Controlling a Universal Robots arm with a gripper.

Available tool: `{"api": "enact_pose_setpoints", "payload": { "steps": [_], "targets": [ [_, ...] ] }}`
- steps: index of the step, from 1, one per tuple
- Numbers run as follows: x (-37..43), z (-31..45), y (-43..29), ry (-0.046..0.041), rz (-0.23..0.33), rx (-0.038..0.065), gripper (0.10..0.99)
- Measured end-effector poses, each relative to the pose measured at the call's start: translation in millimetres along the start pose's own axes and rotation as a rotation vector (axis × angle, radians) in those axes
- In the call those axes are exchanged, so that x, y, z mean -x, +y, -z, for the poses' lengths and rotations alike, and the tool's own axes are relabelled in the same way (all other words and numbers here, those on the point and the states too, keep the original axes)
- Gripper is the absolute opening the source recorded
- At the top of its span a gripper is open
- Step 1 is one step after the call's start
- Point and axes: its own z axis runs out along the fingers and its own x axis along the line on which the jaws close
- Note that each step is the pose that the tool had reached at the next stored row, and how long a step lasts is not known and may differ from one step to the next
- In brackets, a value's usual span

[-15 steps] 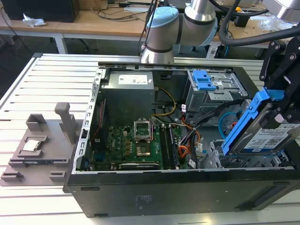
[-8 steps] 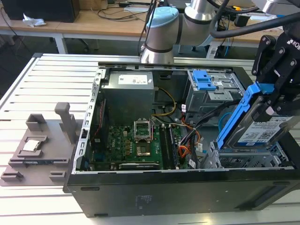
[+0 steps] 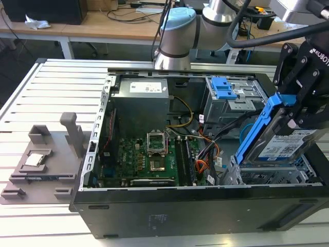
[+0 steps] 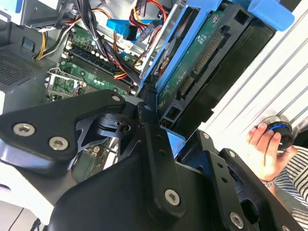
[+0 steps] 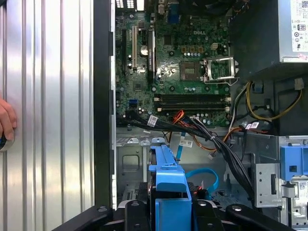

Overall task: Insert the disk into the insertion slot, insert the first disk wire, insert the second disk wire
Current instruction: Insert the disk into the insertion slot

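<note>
My gripper [image 3: 292, 114] is shut on the disk [image 3: 281, 148], a silver drive with a white label in a bright blue carrier [image 3: 257, 128]. It holds the disk tilted, one end down, over the insertion slot [image 3: 267, 176], the perforated silver cage at the case's front corner on the exterior view's right. The second wrist view shows the disk's green underside [image 4: 202, 62] past the black finger links. The carrier's blue end [image 5: 168, 168] sits over the cage floor [image 5: 132, 163]. The first disk wire [image 5: 179, 117], red, orange and black, and the second disk wire [image 5: 204, 174], a light-blue loop, lie loose inside the case.
The open black case [image 3: 180, 206] lies on a slatted metal table [image 3: 56, 87]. Inside are the motherboard [image 3: 144, 154], a power supply [image 3: 141, 95] and a taller grey bay with a blue latch [image 3: 225, 88]. A grey fixture [image 3: 46, 154] lies at the exterior view's left. A person's hand [image 4: 264, 144] rests nearby.
</note>
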Motion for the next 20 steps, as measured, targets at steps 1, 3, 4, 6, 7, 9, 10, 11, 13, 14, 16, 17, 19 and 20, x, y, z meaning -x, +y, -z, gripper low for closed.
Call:
{"api": "enact_pose_setpoints", "payload": {
  "steps": [1, 3, 4, 6, 7, 9, 10, 11, 13, 14, 16, 17, 19, 20],
  "targets": [
    [0.0, -0.9, 0.0, 0.0000, 0.000, 0.000, 0.365],
    [-0.1, -2.8, -0.1, 0.0000, 0.000, 0.000, 0.365],
    [-0.1, -3.4, -0.1, 0.0001, 0.000, 0.000, 0.365],
    [-0.2, -5.3, -0.2, 0.0000, 0.000, 0.000, 0.365],
    [-0.3, -6.9, -0.3, 0.0000, 0.000, 0.000, 0.365],
    [-0.3, -9.4, -0.4, 0.0000, 0.000, 0.000, 0.365],
    [-0.4, -11.6, -0.5, 0.0000, 0.000, 0.000, 0.365],
    [-0.5, -13.5, -0.5, 0.0000, 0.000, 0.000, 0.365],
    [-0.6, -15.1, -0.6, 0.0000, 0.000, 0.000, 0.365],
    [-0.6, -16.1, -0.7, 0.0000, 0.000, 0.000, 0.365],
    [-0.7, -19.2, -0.8, 0.0000, 0.000, 0.000, 0.365],
    [-0.8, -20.5, -0.8, -0.0001, 0.000, 0.000, 0.365],
    [-0.9, -22.7, -0.9, 0.0000, 0.000, 0.000, 0.365],
    [-0.9, -24.1, -1.0, -0.0001, 0.000, 0.000, 0.365]
  ]
}}
